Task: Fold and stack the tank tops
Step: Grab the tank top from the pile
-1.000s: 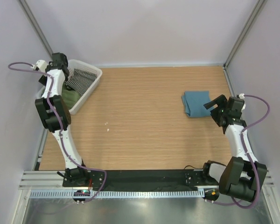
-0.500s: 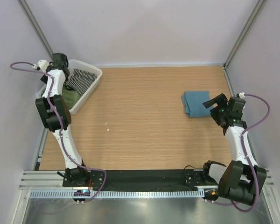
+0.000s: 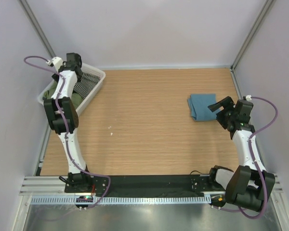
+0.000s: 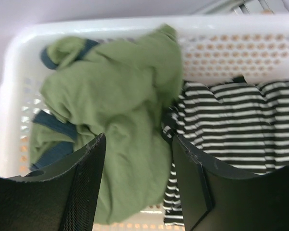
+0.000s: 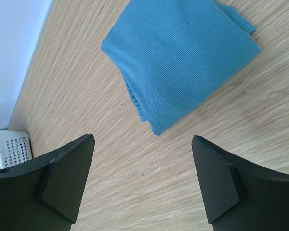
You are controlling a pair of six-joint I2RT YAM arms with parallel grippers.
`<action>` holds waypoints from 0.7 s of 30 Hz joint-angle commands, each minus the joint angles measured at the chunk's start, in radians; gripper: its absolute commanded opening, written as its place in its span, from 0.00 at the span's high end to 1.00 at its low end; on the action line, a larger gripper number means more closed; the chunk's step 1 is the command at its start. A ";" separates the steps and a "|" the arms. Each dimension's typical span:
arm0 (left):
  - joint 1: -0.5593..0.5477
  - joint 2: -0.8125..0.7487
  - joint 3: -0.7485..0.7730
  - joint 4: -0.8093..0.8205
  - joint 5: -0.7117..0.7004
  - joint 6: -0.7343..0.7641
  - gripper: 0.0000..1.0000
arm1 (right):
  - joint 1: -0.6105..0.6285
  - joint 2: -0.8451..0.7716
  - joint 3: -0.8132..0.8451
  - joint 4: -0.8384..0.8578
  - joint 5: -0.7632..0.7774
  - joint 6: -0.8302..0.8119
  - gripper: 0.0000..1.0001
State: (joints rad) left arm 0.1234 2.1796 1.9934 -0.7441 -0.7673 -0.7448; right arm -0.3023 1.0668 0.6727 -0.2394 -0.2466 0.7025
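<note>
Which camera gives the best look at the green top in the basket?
The left wrist view: the olive-green tank top fills it, crumpled in the white basket beside a striped garment, navy trim visible. The top view shows only green slivers beside the left arm. The right wrist view shows none.

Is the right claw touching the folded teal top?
Apart. The right wrist view shows the right claw open, with a strip of bare table between it and the teal top.
</note>
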 commanded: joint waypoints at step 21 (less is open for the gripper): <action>0.024 0.289 0.219 -0.143 -0.080 0.033 0.59 | -0.001 0.022 0.054 0.060 -0.088 -0.015 0.12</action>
State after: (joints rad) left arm 0.1337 2.4752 2.2261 -0.8810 -0.8295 -0.6991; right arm -0.3023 1.0893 0.6834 -0.2249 -0.3115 0.6922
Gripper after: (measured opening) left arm 0.504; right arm 0.882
